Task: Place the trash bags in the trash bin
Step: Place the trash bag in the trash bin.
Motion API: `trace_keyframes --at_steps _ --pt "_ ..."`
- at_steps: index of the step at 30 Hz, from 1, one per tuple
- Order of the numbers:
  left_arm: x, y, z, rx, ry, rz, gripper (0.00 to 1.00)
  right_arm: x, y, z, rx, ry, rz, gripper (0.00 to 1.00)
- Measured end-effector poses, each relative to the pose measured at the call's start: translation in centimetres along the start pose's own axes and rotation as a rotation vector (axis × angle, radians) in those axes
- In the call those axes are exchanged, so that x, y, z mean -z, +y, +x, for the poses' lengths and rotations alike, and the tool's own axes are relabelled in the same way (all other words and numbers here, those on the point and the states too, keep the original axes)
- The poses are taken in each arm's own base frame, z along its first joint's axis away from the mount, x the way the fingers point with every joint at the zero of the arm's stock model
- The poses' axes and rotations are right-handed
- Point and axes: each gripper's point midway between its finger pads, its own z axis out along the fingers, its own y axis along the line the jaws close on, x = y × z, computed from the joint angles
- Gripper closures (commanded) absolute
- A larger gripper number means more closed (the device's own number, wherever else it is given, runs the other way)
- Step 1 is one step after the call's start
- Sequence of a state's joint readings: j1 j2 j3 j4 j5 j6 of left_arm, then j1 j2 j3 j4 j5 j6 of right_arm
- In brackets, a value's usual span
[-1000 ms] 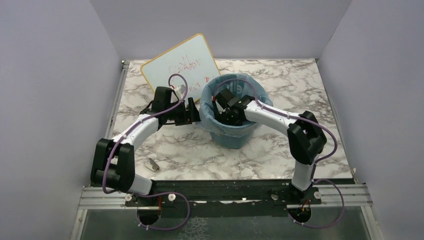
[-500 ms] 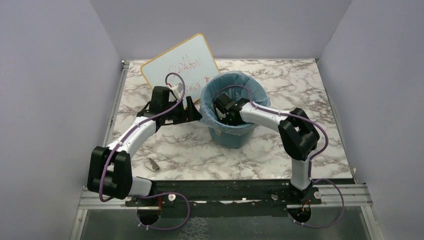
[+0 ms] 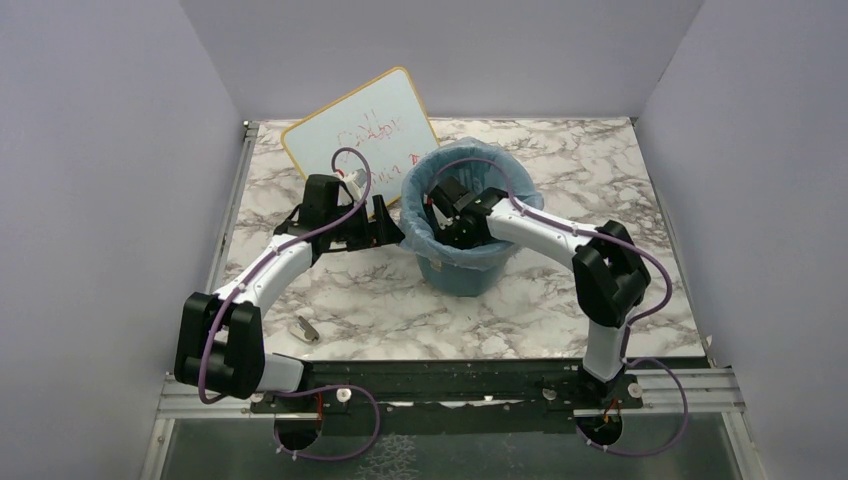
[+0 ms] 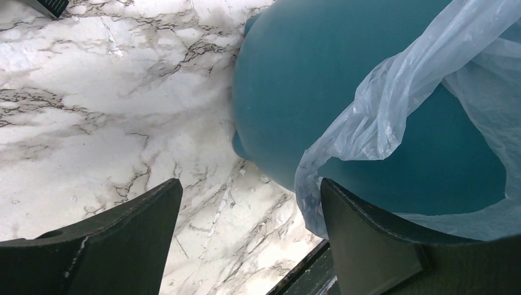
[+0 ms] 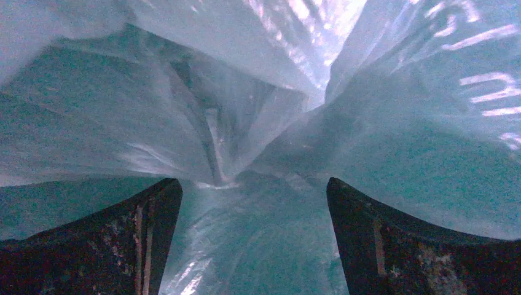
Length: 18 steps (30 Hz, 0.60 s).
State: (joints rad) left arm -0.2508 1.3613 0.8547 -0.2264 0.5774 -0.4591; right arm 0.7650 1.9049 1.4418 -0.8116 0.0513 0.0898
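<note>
Lining the upright trash bin (image 3: 466,279), trash bag (image 4: 364,121) opens upward; left gripper (image 4: 250,186), right gripper (image 5: 253,182) gape.

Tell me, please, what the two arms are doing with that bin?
The pale-blue trash bag lines the teal trash bin, its edge draped over the rim. The right end effector is inside the bin, open, with bag film around it. The left end effector, also open, sits outside the bin wall beside the overhanging film, gripping nothing.

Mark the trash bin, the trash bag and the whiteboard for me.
trash bin (image 4: 295,80), left wrist view, bare outer wall.
trash bag (image 4: 375,117), left wrist view, bunched film draped down the bin's outside.
whiteboard (image 3: 322,147), top external view, blank left part of its face.
</note>
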Motion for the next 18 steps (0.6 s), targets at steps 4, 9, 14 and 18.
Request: trace_keyframes --at_steps 4,9,14,18 --pt "0.0 0.0 0.0 0.000 0.001 0.002 0.16 0.8 0.0 -0.4 -0.008 -0.025 -0.003 0.06" --pt "0.0 -0.1 0.0 0.000 0.002 0.004 0.16 -0.9 0.0 1.2 -0.007 0.038 0.002 0.06" --pt "0.0 -0.1 0.0 0.000 0.003 0.005 0.16 -2.2 0.0 2.0 -0.006 0.079 0.006 0.06" --pt "0.0 -0.1 0.1 0.001 0.006 0.006 0.16 -2.2 0.0 2.0 -0.005 0.082 0.006 0.06"
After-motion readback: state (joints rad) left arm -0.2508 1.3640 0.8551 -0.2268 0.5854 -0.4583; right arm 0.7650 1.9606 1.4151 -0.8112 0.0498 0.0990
